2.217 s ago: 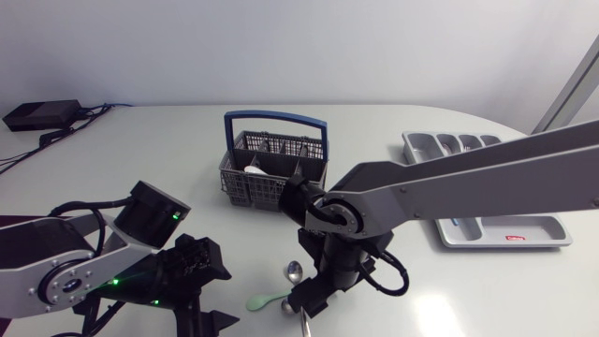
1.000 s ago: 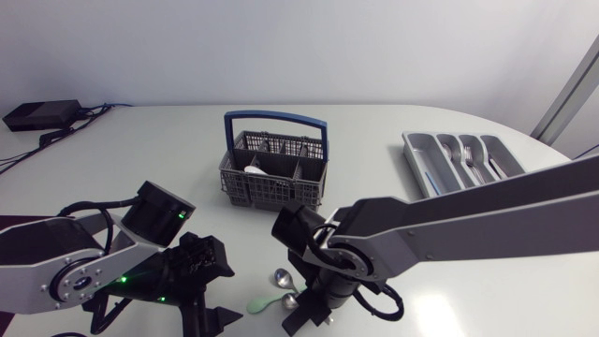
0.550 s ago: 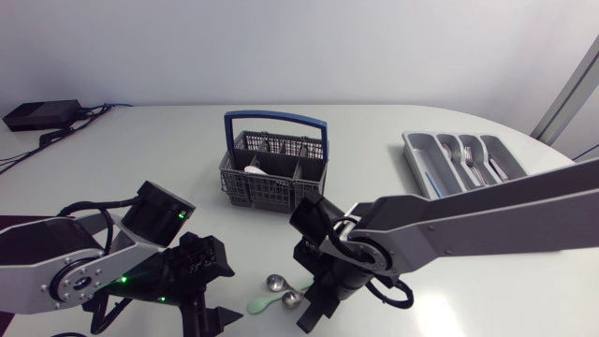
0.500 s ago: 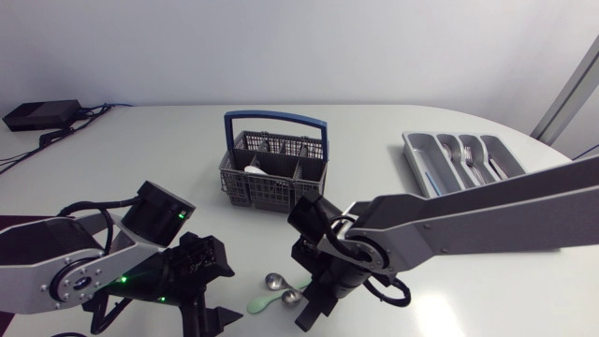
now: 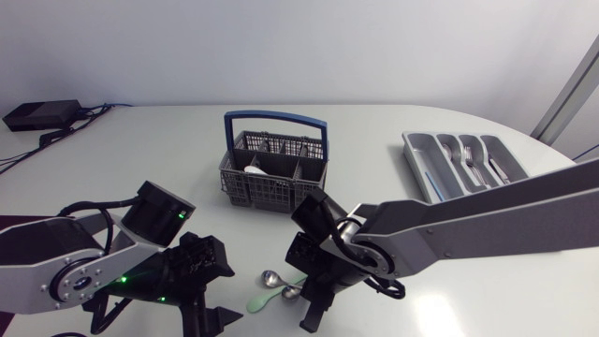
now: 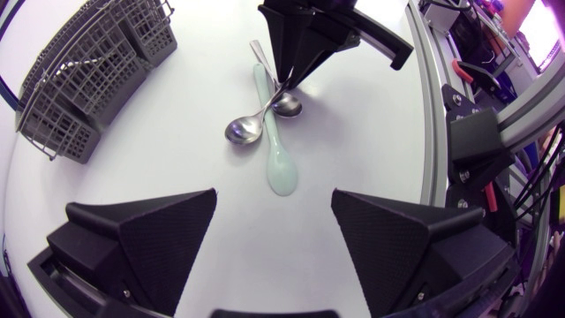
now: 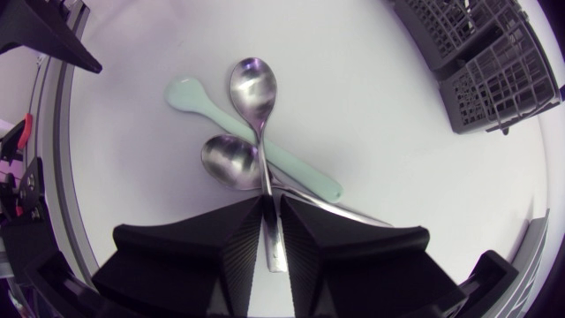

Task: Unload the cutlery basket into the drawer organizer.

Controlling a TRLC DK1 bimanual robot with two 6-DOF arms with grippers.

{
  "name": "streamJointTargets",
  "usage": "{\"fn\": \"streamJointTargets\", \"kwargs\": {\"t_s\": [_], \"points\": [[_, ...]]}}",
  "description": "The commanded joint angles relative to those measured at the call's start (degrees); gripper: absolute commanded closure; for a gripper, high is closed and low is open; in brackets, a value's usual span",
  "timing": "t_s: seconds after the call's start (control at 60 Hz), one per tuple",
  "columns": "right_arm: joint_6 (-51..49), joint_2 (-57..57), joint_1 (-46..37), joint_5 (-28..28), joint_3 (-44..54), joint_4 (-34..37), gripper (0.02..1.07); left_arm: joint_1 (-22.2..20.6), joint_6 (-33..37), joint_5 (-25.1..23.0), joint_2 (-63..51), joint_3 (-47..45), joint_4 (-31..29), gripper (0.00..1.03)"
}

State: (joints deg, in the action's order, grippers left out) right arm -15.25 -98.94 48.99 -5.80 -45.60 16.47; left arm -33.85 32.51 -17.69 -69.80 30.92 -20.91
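Glossy white table (image 5: 140,150). Since two seconds ago the right arm (image 5: 468,220) has closed its pincer, still partly hiding the grey moulded organizer (image 5: 465,159). The right pincer (image 7: 272,231) seems clenched on a polished steel spoon (image 7: 253,88) by its handle, which crosses a second steel spoon (image 7: 228,162) and a matte pale-green spoon (image 7: 187,94) just ahead. The left pincer (image 6: 274,201) gapes, spoons ahead; the mesh basket (image 5: 273,176) stands beyond.

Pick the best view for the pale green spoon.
Right wrist view: the pale green spoon lies ahead of the right claw, visible end to end, crossed by the handle of a metal spoon. Left wrist view shows it smaller, far tip at that claw. Head view shows one end; the claw hides the rest.
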Motion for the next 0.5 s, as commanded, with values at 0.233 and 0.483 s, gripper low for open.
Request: {"fn": "streamJointTargets", "kwargs": {"t_s": [0.233, 0.483], "points": [[-6.90, -3.63, -0.92, -0.61, 7.81, 5.15, 1.01, -0.78, -1.31, 0.03, -0.42, 0.02, 0.16, 0.12], [-9.72, 2.52, -2.06, -1.84, 8.08, 7.96, 1.01, -0.70, -1.40, 0.03, 0.10, -0.33, 0.16, 0.12]]}}
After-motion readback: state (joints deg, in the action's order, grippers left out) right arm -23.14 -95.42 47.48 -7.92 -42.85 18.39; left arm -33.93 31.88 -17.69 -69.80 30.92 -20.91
